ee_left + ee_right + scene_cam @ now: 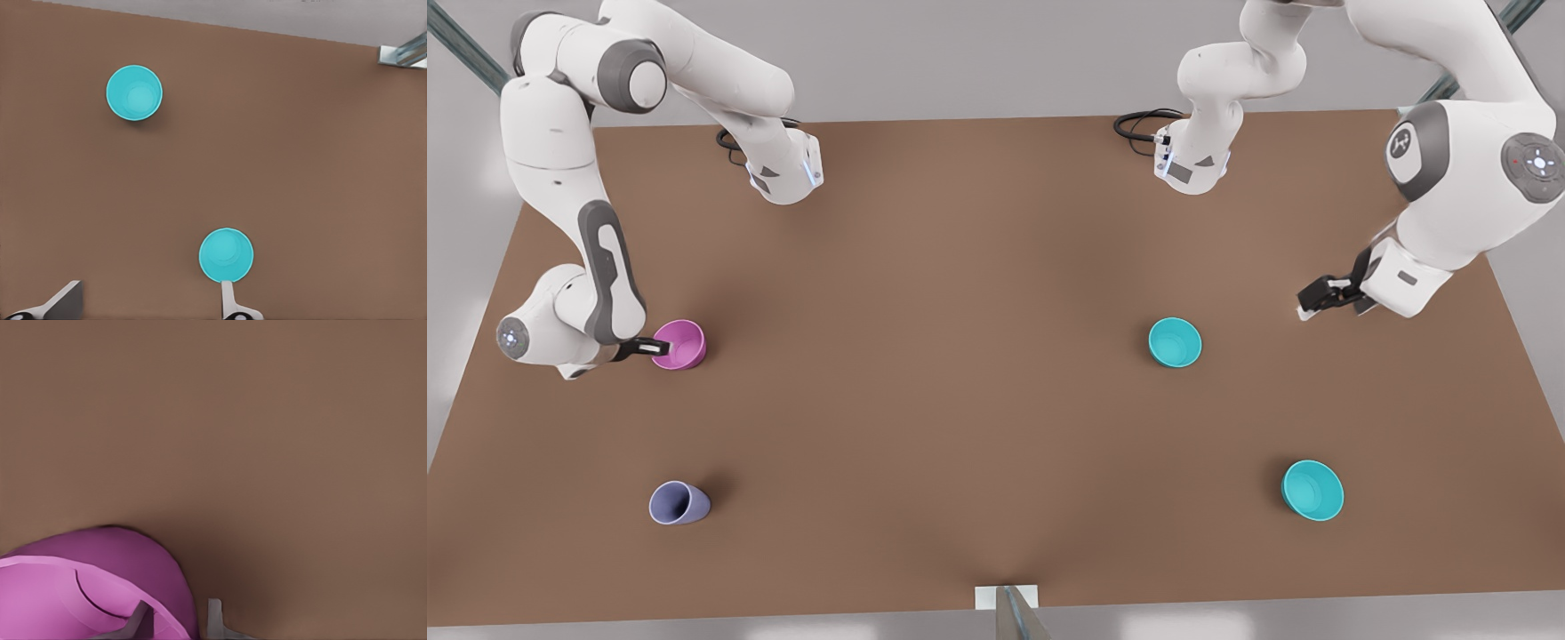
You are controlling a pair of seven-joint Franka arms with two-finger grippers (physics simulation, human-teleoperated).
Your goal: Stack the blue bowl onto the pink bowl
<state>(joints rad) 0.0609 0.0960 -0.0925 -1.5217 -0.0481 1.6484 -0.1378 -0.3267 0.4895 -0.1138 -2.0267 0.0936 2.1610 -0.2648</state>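
On the brown table (996, 400), the pink bowl (679, 345) is seen at nine o'clock and the nearer blue bowl (1174, 342) at three. The right gripper (651, 348) is closed narrowly across the pink rim; the left gripper (1327, 295) is held wide apart above the table beside the blue bowl. Both bowls are judged light, stiff and slippery, best pinched at the rim wall.

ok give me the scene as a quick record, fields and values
pink bowl: front view's left, on the table
right end effector: at the pink bowl's rim
upper blue bowl: front view's right, untouched
lower blue bowl: front view's lower right
left end effector: open, beside the upper blue bowl, holding nothing
lavender cup: front view's lower left
stacked: not yet
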